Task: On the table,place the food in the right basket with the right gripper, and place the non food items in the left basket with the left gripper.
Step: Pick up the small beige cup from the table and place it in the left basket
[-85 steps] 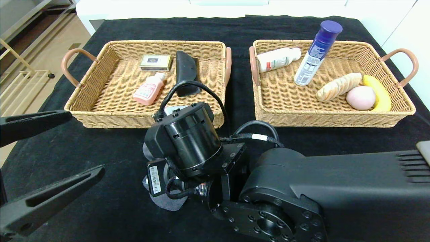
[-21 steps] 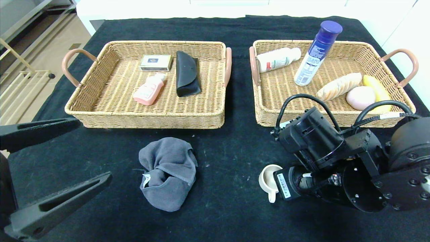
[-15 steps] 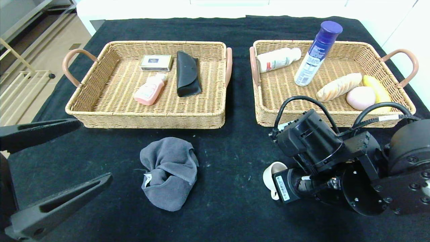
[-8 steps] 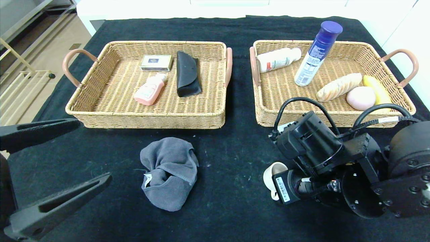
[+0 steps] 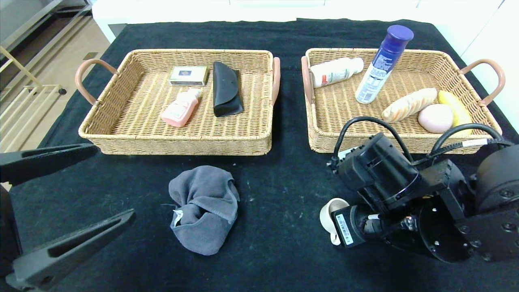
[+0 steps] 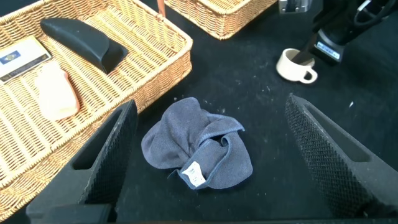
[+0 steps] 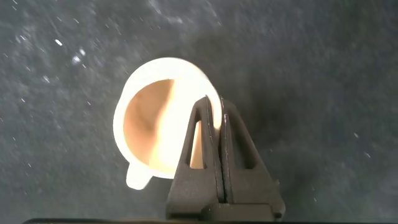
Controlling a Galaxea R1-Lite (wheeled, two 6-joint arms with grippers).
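Observation:
A cream cup (image 5: 329, 213) stands on the black table in front of the right basket (image 5: 425, 52). My right gripper (image 7: 216, 106) is shut on the cup (image 7: 152, 134), pinching its rim with one finger inside and one outside. In the head view the right wrist (image 5: 381, 178) hides those fingers. A crumpled grey cloth (image 5: 204, 209) lies in front of the left basket (image 5: 178, 144). My left gripper (image 5: 115, 180) hovers open at the near left. In the left wrist view it (image 6: 211, 107) straddles the cloth (image 6: 196, 146) from above without touching it.
The left basket holds a small box (image 5: 188, 75), a pink bottle (image 5: 180, 108) and a black case (image 5: 226, 88). The right basket holds a white bottle (image 5: 335, 71), a blue-capped spray can (image 5: 383, 63), bread (image 5: 408, 104), a pink peach (image 5: 435, 118) and a banana (image 5: 454, 106).
The right arm left the cloth at the centre and went right to the cup. Over the last second it shifted slightly right, and the cup went with it. The left arm stayed still.

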